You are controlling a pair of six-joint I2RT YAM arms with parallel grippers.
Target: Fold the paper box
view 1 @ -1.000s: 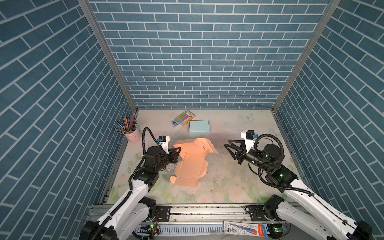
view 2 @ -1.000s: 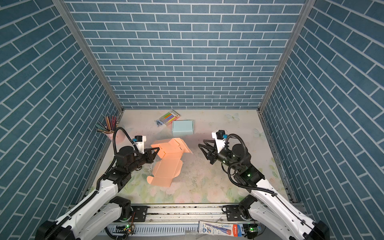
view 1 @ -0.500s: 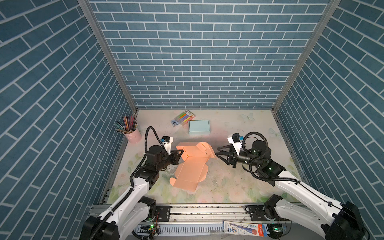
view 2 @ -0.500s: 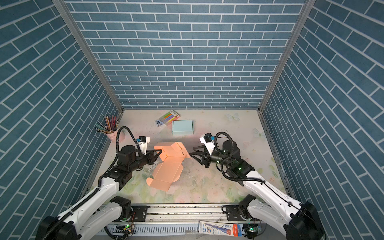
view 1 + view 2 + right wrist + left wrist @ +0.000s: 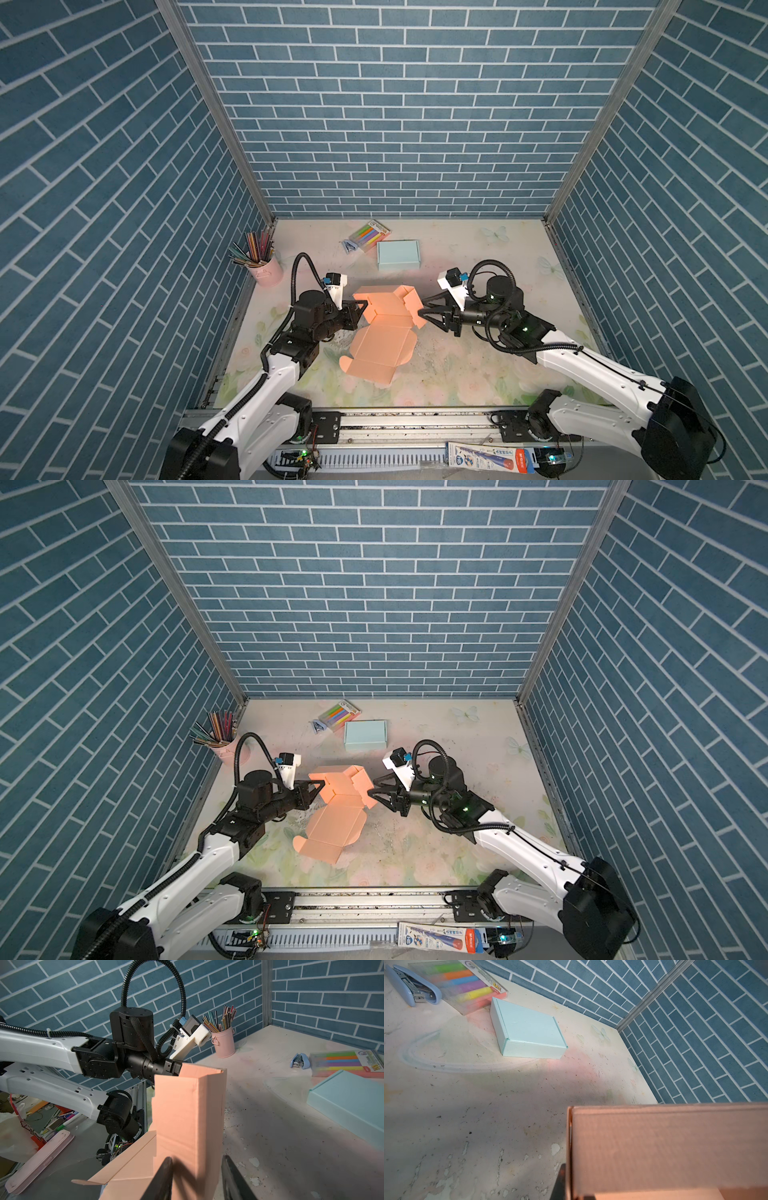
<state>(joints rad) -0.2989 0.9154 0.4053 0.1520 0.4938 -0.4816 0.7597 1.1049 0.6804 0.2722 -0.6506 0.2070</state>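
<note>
Left pincer [image 5: 363, 307] is pinching the 9 o'clock wall of the paper box [image 5: 382, 345] while the spread right pincer [image 5: 422, 315] is straddling its 3 o'clock flap, which probably needs gripping, then folding inward.

Counter [image 5: 490, 374]: bare along the front edge and down the whole right side, so there is open passage. Centre is blocked by the orange paper box [image 5: 380, 345], its raised flaps standing between left end effector [image 5: 362, 308] and right end effector [image 5: 422, 315]. At the back, pale blue box [image 5: 398, 254], marker pack [image 5: 370, 235] and stapler [image 5: 348, 247] crowd together. Pencil cup [image 5: 266, 270] fills the back-left corner.
</note>
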